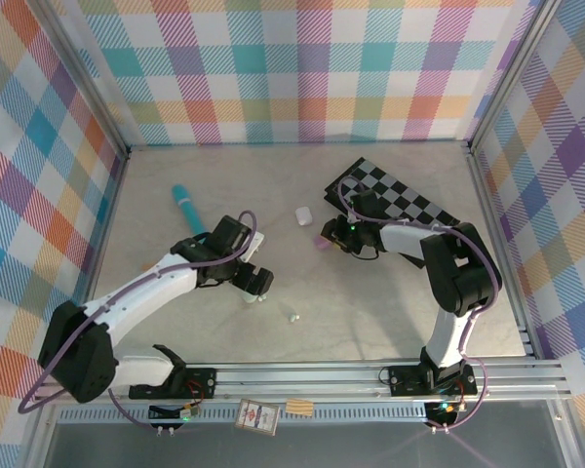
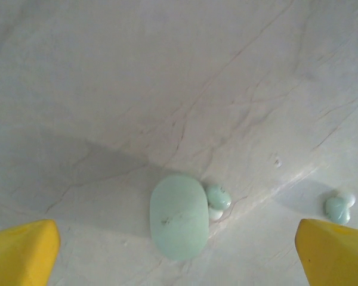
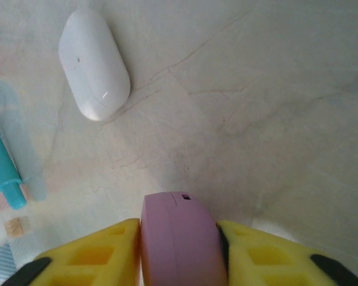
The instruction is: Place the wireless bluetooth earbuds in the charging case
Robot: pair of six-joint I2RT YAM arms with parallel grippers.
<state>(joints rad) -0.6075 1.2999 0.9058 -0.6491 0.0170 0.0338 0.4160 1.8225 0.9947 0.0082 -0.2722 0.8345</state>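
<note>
A mint green charging case (image 2: 179, 215) lies shut on the table, with a mint earbud (image 2: 218, 196) touching its right side. A second mint earbud (image 2: 338, 208) lies farther right, seen from above as a small speck (image 1: 293, 316). My left gripper (image 2: 179, 259) hovers over the mint case, open wide, its yellow fingertips (image 2: 21, 253) far apart and touching nothing. My right gripper (image 3: 179, 256) is opening around a lilac charging case (image 3: 182, 238), on edge between its yellow fingers (image 3: 101, 256). From above, that gripper (image 1: 330, 237) sits mid-table.
A white charging case (image 3: 94, 62) lies shut just beyond the lilac one (image 1: 303, 214). A teal pen (image 1: 187, 210) lies at the back left. A black-and-white checkered mat (image 1: 400, 195) sits at the back right. Plaid walls enclose the table.
</note>
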